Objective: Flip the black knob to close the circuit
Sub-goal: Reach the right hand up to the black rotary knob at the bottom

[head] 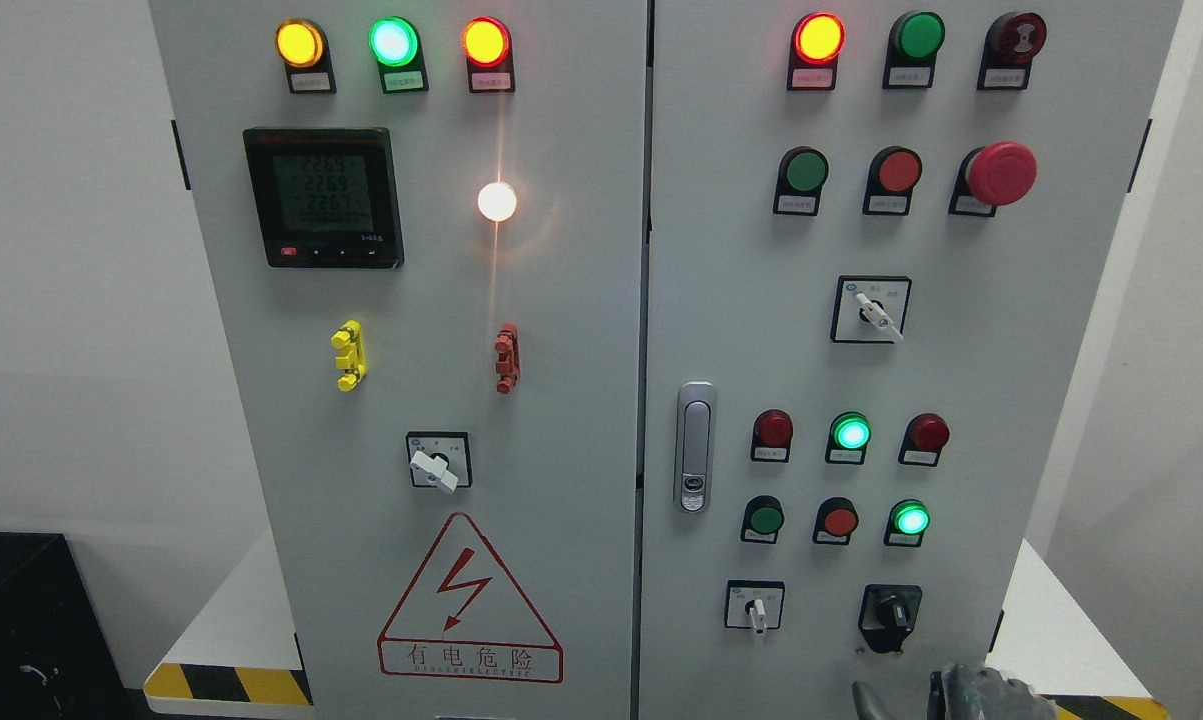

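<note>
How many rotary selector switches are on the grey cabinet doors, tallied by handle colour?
White-lever rotary selector switches: 3
Black-knob rotary selector switch: 1
Total: 4

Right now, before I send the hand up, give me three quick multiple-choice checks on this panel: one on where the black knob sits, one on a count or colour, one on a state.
1. Where is the black knob?
A. Upper left of the left door
B. Lower right of the right door
C. Beside the door handle

2. How many lamps in the left door's top row are lit?
A. One
B. Two
C. Three

3. What is the right hand doing?
A. Gripping the black knob
B. Below the knob, not touching it
C. Pressing the red mushroom button

Answers: 1 B, it sits beside the small white selector at the bottom. 2 C, yellow, green and red all glow. 3 B, its fingers show only at the bottom edge, clear of the knob.
</note>
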Action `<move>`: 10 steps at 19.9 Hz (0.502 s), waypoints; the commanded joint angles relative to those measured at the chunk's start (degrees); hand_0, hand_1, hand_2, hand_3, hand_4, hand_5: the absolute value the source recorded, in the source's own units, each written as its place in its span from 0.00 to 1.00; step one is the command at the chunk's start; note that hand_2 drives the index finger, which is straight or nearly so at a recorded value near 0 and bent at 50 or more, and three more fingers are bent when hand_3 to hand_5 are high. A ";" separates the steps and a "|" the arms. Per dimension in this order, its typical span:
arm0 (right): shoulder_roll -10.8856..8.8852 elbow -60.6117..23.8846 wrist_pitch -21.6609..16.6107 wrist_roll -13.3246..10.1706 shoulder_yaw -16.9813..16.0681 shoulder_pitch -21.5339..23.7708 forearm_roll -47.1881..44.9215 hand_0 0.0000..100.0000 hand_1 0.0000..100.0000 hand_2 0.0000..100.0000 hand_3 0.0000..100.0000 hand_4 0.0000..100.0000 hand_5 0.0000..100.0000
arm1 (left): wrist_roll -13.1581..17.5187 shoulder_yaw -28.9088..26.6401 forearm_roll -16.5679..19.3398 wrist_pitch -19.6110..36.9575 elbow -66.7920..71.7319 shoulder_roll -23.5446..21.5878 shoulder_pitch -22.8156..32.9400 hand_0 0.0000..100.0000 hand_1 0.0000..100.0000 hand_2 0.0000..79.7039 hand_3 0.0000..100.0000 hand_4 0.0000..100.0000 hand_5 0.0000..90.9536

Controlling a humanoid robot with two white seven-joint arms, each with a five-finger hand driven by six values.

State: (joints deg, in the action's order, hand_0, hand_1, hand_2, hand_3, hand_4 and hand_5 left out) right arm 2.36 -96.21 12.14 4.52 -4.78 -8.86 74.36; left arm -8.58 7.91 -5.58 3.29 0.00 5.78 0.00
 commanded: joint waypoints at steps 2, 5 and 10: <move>-0.34 -0.99 0.08 0.14 -0.94 -1.59 0.78 0.00 0.00 0.92 1.00 0.93 0.99 | -0.03 0.00 -0.05 -0.04 -1.76 0.02 1.32 0.12 0.56 0.00 0.00 0.00 0.00; -0.34 -0.56 0.08 0.32 -1.02 -2.47 0.87 0.00 0.00 0.92 1.00 0.93 0.99 | -0.03 0.00 -0.05 -0.04 -1.76 0.02 1.32 0.12 0.56 0.00 0.00 0.00 0.00; -0.69 1.29 1.48 0.32 -0.94 -3.27 1.31 0.00 0.00 0.92 1.00 0.93 0.99 | -0.03 0.00 -0.05 -0.04 -1.76 0.02 1.32 0.12 0.56 0.00 0.00 0.00 0.00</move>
State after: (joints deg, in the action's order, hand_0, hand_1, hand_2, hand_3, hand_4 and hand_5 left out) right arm 1.59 -96.25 13.11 4.85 -4.85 -11.06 75.14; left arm -8.58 7.91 -5.59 3.29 0.00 5.78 0.00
